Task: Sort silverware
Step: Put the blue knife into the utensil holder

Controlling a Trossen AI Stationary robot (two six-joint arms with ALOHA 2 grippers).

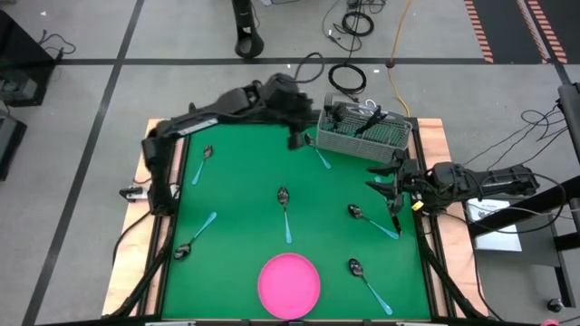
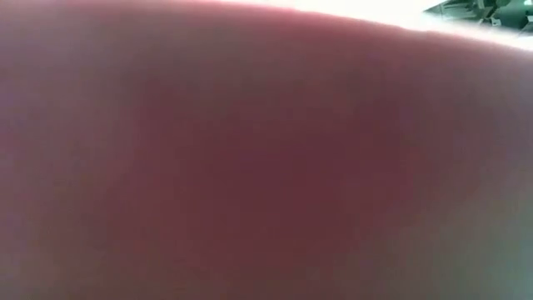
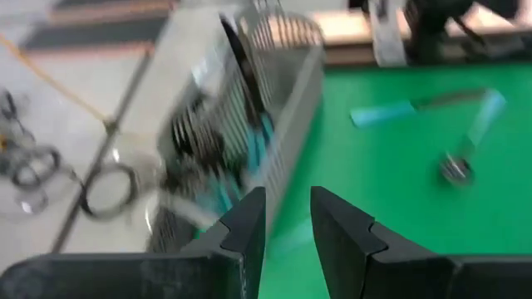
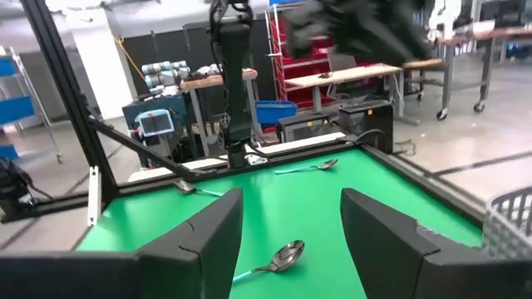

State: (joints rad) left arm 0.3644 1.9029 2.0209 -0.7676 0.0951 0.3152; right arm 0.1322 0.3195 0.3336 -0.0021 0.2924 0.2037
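Observation:
Several spoons with dark heads and light-blue handles lie flat on the green table, among them one [image 1: 284, 205] in the middle and one [image 1: 322, 158] close to the basket. More silverware [image 3: 220, 158] stands in the grey wire-mesh basket [image 1: 364, 132] at the far right. My left gripper [image 1: 295, 140] [image 3: 288, 199] hangs above the table just left of the basket, open, with nothing between its fingers. My right gripper [image 1: 391, 186] [image 4: 291, 208] waits open at the table's right edge. A spoon [image 4: 283, 256] lies on the table in front of it.
A round pink plate [image 1: 290, 285] sits at the near edge, and its rim [image 2: 250, 167] fills the low view. Wooden borders [image 1: 433, 136] frame the green mat. Cables [image 1: 349, 77] lie on the floor beyond the far edge.

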